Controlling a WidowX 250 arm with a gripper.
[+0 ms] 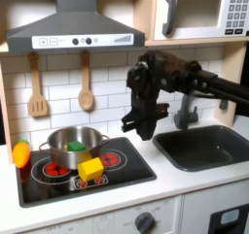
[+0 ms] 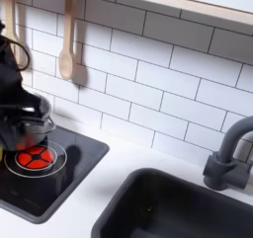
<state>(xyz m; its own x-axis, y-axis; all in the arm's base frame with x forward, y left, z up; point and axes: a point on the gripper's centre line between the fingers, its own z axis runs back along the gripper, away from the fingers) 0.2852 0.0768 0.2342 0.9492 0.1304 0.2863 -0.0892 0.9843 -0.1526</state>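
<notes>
One silver pot (image 1: 74,144) holds something green (image 1: 76,145); sink (image 1: 209,149) bare.

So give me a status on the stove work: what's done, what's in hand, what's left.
Done: a green item already lies inside the steel pot on the stovetop. In hand: nothing visibly; the gripper hovers above the stovetop's right edge in the first exterior view, jaw state unclear. Left: the yellow block sits in front of the pot, untouched.
</notes>
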